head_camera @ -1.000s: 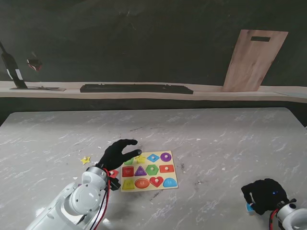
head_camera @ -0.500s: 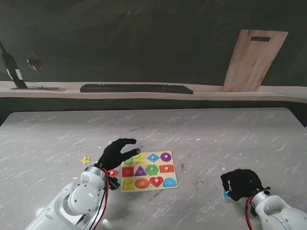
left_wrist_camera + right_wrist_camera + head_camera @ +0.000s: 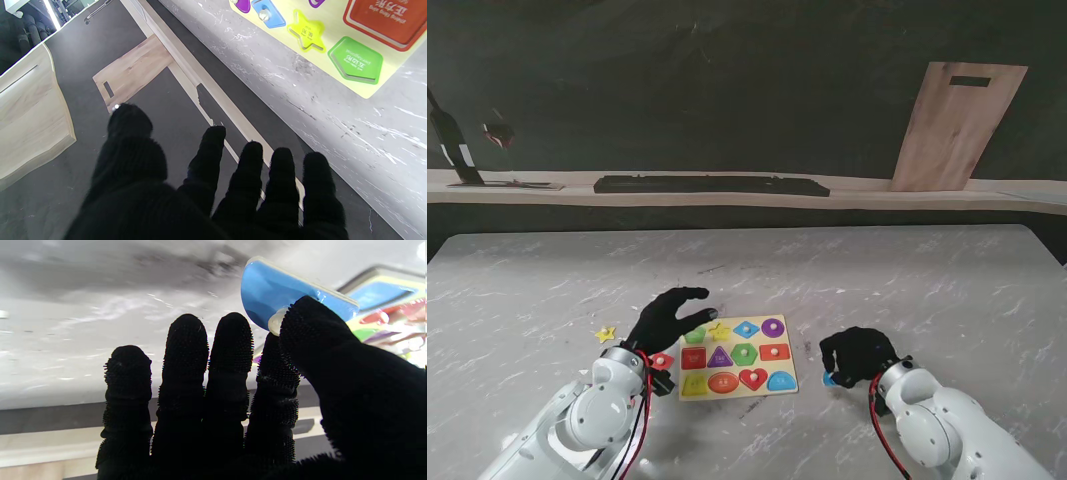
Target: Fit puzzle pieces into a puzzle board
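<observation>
Fingers (image 3: 233,350) of the right hand (image 3: 859,355) pinch a blue puzzle piece (image 3: 283,303) by its small pale knob between thumb and forefinger, the other three fingers standing straight and close together; in the stand's view this hand hangs just to the right of the puzzle board (image 3: 689,394), near its empty blue half-round recess (image 3: 781,381). On the grey marbled desk (image 3: 907,280) the yellow puzzle board lies flat with coloured shapes seated in some of its recesses. At the board's left edge the left hand (image 3: 667,320) holds nothing, its fingers spread apart and pointing toward the board's far-left corner, beside the empty green and yellow star recesses (image 3: 306,31). Left of that hand, a loose yellow star (image 3: 605,334) lies on the desk.
</observation>
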Controlling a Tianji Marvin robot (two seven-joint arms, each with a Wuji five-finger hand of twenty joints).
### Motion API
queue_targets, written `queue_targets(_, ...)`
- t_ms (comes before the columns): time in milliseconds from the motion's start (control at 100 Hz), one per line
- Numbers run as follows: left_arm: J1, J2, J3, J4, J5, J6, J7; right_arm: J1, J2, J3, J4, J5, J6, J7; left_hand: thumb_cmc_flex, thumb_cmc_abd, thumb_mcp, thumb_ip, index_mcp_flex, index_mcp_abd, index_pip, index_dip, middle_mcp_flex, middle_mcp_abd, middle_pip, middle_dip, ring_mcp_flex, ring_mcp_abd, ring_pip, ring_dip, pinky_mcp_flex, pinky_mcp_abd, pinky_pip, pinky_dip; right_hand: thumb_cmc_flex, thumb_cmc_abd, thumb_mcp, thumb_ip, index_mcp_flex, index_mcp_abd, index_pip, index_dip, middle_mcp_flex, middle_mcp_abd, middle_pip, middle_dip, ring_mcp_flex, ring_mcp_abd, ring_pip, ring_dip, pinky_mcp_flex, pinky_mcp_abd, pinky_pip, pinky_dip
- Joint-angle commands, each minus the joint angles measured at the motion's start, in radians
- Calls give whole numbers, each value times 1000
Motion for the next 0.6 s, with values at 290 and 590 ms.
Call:
queue_targets(290, 12, 0, -10, -14, -4, -8, 5, 136, -42, -171, 70, 84, 37, -26, -10, 23, -24, 31, 15, -20, -3, -5, 7, -8, -15, -10, 19, -10, -26, -5, -10, 98, -10, 10, 51, -4, 30, 29, 42, 2, -2, 26, 51, 54, 19, -6, 26, 9, 31, 7, 10, 25, 48, 20)
queue_targets(590, 16, 0, -13, -16, -2, -9, 8, 186, -53, -246, 109, 131, 66, -32, -11, 23, -25, 31, 17, -20, -4, -5, 8, -8, -15, -10, 20, -11, -25, -5, -9, 99, -10, 10, 53, -2, 27, 32, 40, 4, -5, 31, 48, 55, 23, -3, 24, 12, 34, 7, 10, 28, 52, 20)
